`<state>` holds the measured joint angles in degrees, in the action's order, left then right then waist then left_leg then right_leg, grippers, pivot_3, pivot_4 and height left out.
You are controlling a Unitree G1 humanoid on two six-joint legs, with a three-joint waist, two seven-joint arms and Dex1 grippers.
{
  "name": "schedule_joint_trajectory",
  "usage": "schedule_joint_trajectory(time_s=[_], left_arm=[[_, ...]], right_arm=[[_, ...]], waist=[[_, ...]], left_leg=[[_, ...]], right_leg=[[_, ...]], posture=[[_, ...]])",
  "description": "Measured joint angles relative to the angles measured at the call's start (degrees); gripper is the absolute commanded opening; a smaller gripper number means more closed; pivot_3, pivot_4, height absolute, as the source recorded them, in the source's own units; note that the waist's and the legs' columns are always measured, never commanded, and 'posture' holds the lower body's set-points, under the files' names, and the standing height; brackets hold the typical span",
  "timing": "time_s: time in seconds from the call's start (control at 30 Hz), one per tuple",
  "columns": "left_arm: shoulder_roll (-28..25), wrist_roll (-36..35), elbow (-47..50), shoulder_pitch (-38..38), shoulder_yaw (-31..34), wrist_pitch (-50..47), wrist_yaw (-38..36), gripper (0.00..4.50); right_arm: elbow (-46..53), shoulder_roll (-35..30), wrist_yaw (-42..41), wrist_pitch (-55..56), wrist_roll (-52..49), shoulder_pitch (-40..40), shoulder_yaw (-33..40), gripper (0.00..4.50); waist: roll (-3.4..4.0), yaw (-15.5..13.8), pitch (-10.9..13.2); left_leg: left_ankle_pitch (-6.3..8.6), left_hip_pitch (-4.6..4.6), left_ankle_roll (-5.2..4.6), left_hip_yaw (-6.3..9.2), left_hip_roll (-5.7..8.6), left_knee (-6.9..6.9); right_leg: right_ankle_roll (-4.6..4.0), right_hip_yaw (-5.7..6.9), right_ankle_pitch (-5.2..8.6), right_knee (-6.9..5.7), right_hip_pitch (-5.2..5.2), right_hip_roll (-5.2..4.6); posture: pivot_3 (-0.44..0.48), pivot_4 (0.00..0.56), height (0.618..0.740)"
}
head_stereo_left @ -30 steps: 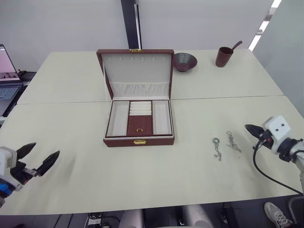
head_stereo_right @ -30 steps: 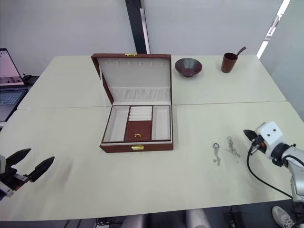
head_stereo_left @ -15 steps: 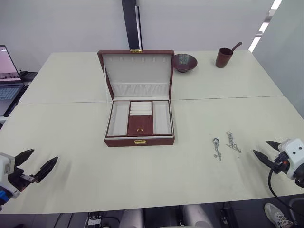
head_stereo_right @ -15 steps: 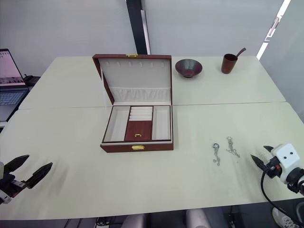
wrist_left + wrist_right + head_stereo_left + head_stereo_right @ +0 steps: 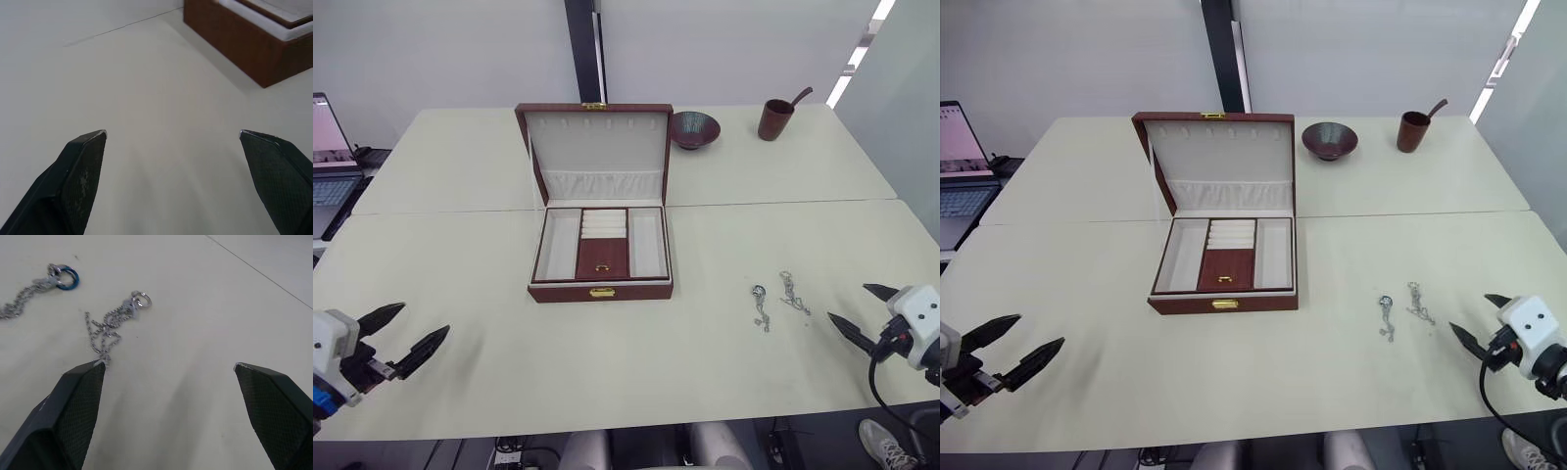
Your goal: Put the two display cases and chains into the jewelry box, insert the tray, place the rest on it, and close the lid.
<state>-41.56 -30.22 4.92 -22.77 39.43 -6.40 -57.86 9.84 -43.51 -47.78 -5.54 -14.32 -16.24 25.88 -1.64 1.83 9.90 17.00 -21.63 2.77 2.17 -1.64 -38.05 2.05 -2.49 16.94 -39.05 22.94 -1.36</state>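
Observation:
The jewelry box (image 5: 600, 291) stands open mid-table, its lid (image 5: 597, 147) upright behind it. The tray (image 5: 602, 258) sits inside the box, with cream side compartments and a brown centre panel. The display cases are out of view. Two silvery jewelry pieces lie right of the box. One of them (image 5: 49, 281) carries a dark blue ring and the other (image 5: 112, 323) a small silver ring. My right gripper (image 5: 847, 302) is open just right of them, low over the table. My left gripper (image 5: 426, 318) is open and empty at the front left, apart from the box.
A dark bowl (image 5: 694, 128) and a brown cup (image 5: 775, 117) with a spoon stand at the back right. A laptop (image 5: 328, 157) sits off the table's left edge. A seam (image 5: 783, 202) crosses the table behind the box's base.
My right gripper has opened from shut and dropped lower, toward the table's front edge. My left gripper has shifted slightly rightward and stays open.

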Motion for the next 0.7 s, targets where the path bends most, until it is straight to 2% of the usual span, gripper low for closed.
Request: schedule_joint_trajectory(time_s=[0.13,0.2,0.33,0.7], left_arm=[[0.28,-1.92,6.12,-0.65,-2.7,-1.63,-1.78,4.5],[0.29,-2.73,8.79,-0.86,-4.15,-2.14,-2.6,4.5],[0.29,-4.07,14.16,-0.99,-7.6,-3.43,-3.65,4.5],[-0.45,-6.41,20.3,5.0,-12.67,-6.31,-4.04,4.5]], right_arm=[[7.81,0.01,-0.7,-2.68,-1.32,-2.91,-0.41,4.47],[11.56,0.25,-0.46,-4.47,-1.83,-3.58,-1.56,4.47],[19.34,1.61,1.42,-9.54,-2.68,-5.35,-5.86,4.47],[28.19,5.65,9.74,-21.9,-2.39,-5.77,-13.56,4.47]], waist=[[0.02,-0.03,-0.02],[0.01,0.02,-0.02],[0.01,-0.05,-0.04],[-0.02,-0.05,-0.06]], left_leg=[[0.01,0.26,0.0,0.01,0.0,0.01],[0.04,0.69,-0.04,0.02,0.01,0.07],[0.05,0.77,-0.04,0.03,0.02,0.06],[0.05,0.76,-0.04,0.07,0.03,0.05]], right_leg=[[-0.01,0.04,0.01,0.11,-0.39,0.01],[-0.03,-0.02,0.03,0.18,-0.77,0.03],[-0.05,0.0,0.05,0.16,-0.87,0.07],[-0.06,-0.01,0.05,0.16,-0.85,0.11]], posture=[[0.0,0.15,0.74],[0.0,0.15,0.74],[0.0,0.15,0.74],[0.0,0.15,0.74]])
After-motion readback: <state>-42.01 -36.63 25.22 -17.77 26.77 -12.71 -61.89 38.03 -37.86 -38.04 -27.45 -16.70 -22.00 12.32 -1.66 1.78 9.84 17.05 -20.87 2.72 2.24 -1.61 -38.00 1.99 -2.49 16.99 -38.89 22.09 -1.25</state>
